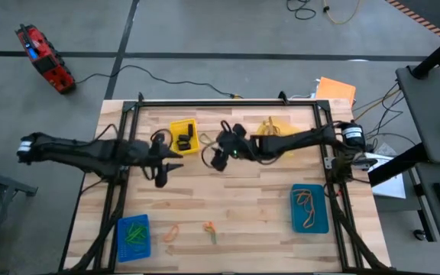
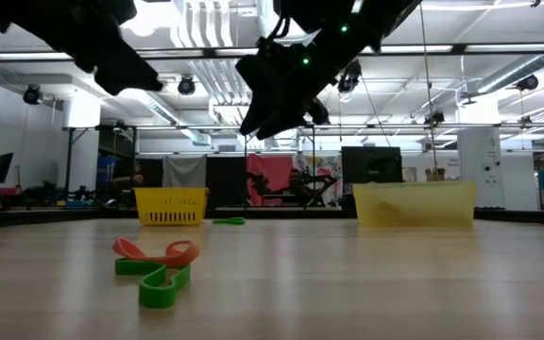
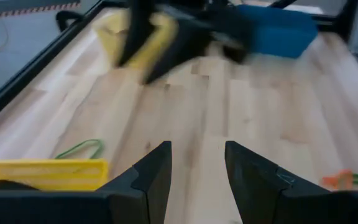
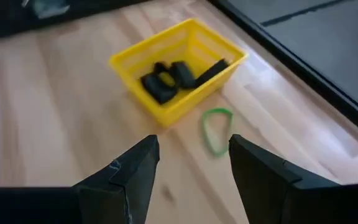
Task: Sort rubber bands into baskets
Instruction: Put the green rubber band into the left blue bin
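Thin green rubber band (image 4: 215, 130) lying flat on the wood just beside the bright yellow basket (image 4: 185, 102) of black bands (image 4: 178, 77), with right gripper (image 4: 191, 162) and left gripper (image 3: 197, 168) both open, holding nothing.

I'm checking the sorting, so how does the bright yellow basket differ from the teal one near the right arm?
The yellow basket sits at the table's far side, left of centre; the teal basket sits near the right edge, closer to the front. The yellow basket holds black bands; the teal one holds orange bands. Both are shallow rectangular trays.
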`<state>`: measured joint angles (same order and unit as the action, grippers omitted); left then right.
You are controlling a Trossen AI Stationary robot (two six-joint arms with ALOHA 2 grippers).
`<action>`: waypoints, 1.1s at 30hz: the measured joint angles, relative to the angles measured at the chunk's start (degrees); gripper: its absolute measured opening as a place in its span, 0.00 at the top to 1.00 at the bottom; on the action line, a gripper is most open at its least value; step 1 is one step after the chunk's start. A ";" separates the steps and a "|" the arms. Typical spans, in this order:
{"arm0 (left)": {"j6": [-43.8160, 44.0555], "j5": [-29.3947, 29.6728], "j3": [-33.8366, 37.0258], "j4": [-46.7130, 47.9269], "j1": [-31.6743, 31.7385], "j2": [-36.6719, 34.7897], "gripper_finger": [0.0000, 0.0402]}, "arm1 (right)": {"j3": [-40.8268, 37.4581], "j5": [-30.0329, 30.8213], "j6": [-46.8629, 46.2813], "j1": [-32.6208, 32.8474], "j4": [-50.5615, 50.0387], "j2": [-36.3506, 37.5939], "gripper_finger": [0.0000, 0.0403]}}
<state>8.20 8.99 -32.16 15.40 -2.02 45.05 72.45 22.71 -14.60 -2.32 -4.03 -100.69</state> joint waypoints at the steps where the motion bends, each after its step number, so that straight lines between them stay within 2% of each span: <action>1: 0.71 1.61 0.10 0.02 -2.20 -0.40 0.66 | 0.49 -0.23 -1.06 -0.95 0.05 -0.30 0.53; 4: 2.34 8.98 0.46 0.11 -8.45 -0.69 0.66 | 2.08 -0.73 -3.81 -3.63 0.09 -1.77 0.53; 8: 4.92 18.13 0.46 0.29 -15.57 0.28 0.66 | 4.71 -4.88 -4.00 -6.75 -0.40 -4.99 0.53; 12: 6.55 23.13 0.37 0.66 -19.99 1.25 0.66 | 8.51 -5.24 -6.69 -9.09 -4.83 -8.33 0.54; 18: 9.19 25.27 0.37 2.14 -22.36 1.32 0.66 | 15.19 -6.55 -8.40 -11.44 -15.02 -13.00 0.57; 24: 9.67 25.62 0.02 2.84 -23.32 0.30 0.66 | 18.19 -12.83 -6.36 -13.01 -15.38 -17.01 0.59; 27: 10.04 25.53 -1.24 3.71 -24.75 -0.31 0.66 | 18.21 -15.45 -2.75 -13.69 -15.54 -18.47 0.59; 33: 9.26 25.61 -4.20 6.46 -27.10 -0.29 0.66 | 18.25 -15.69 9.26 -13.84 -14.99 -20.54 0.59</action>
<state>17.46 34.60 -36.36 21.85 -29.12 44.75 90.70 7.03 -5.35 -16.17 -19.02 -121.22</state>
